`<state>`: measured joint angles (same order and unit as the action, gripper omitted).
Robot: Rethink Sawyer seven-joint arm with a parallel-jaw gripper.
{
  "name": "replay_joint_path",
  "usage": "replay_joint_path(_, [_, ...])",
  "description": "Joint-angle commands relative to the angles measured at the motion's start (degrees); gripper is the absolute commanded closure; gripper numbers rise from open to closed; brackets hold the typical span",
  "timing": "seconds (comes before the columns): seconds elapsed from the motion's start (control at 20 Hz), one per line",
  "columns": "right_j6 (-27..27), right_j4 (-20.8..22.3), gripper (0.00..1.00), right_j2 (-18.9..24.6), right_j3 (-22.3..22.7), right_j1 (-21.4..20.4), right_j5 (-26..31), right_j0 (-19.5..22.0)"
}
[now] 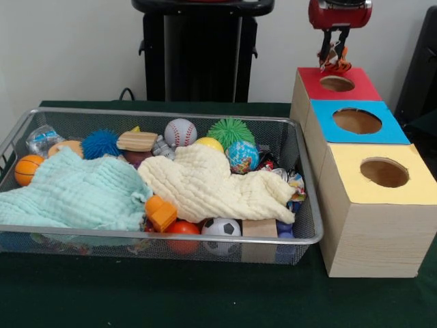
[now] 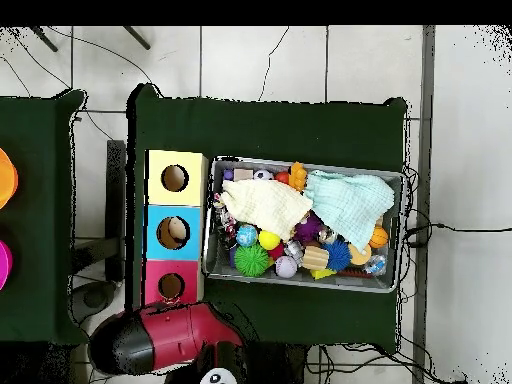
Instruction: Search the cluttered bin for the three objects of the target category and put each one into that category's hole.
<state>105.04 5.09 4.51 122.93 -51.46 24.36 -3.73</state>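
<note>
The gripper (image 1: 334, 58) is hovering just behind the red box's hole (image 1: 336, 83), at the far end of the three-box row to the right of the wire bin (image 1: 308, 205). Its fingers are clamped on a small orange object (image 1: 335, 65); the shape is too small to identify, though it looks like a little figure with projecting bits. The object is hanging just behind the opening, not yet inside.

Judgement: the piece is probably light and rigid plastic, so a pinch across its body is holding well enough; the projecting parts could be catching on the hole's rim if it is not centred. Release should be clean from directly above.

In the bin, a cream cloth (image 1: 208, 181) and a mint cloth (image 1: 72, 191) are covering much of the clutter, so any remaining targets may be lying hidden beneath. Both cloths are soft and limp and will be draping and dragging if lifted.
</note>
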Motion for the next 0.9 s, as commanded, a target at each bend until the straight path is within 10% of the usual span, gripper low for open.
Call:
replay_joint_path(0.05, [12.8,-1.8,1.0,-1.8,-0.2,6.7,-7.0,0.8])
replay_joint_path(0.9, [15.7,-10.4,1.0,-4.3,-2.4,8.5,-7.9,-7.3])
